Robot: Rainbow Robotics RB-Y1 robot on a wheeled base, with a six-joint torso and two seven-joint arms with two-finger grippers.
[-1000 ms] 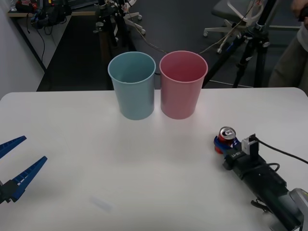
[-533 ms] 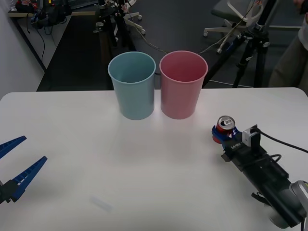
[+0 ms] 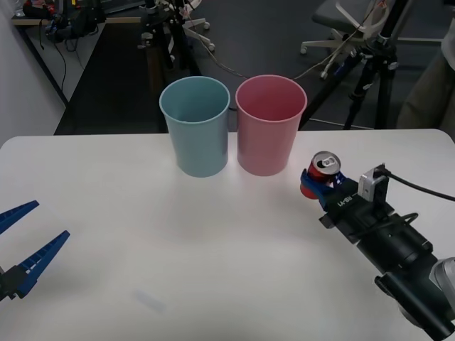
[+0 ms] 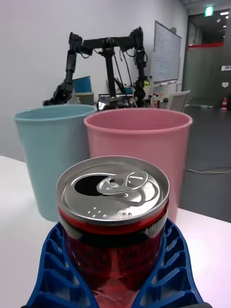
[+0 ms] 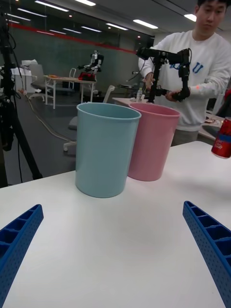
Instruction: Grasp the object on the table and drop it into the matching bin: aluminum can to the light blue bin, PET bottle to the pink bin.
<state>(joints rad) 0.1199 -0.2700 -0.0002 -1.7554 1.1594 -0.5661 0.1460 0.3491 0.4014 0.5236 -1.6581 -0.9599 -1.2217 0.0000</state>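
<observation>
White table [image 3: 142, 234] | right gripper [image 3: 318, 186] pinching red aluminum can [image 3: 323, 170] beside pink bin [image 3: 270, 124] | carrying past it, to release over light blue bin [image 3: 195, 124] | left gripper [image 3: 21, 241] idling, fingers spread

A robotics lab: a black articulated arm rig [image 4: 103, 53] stands behind the white counter [image 3: 213, 234], with camera tripods [image 3: 370, 78], wheeled office chairs [image 3: 341, 21], a whiteboard [image 4: 166, 53], cluttered desks [image 5: 62, 84] and ceiling strip lights [image 5: 144, 23].

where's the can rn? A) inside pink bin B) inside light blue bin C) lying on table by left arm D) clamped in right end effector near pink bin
D: the right end effector is shut on the red can, held just beside the pink bin.
</observation>
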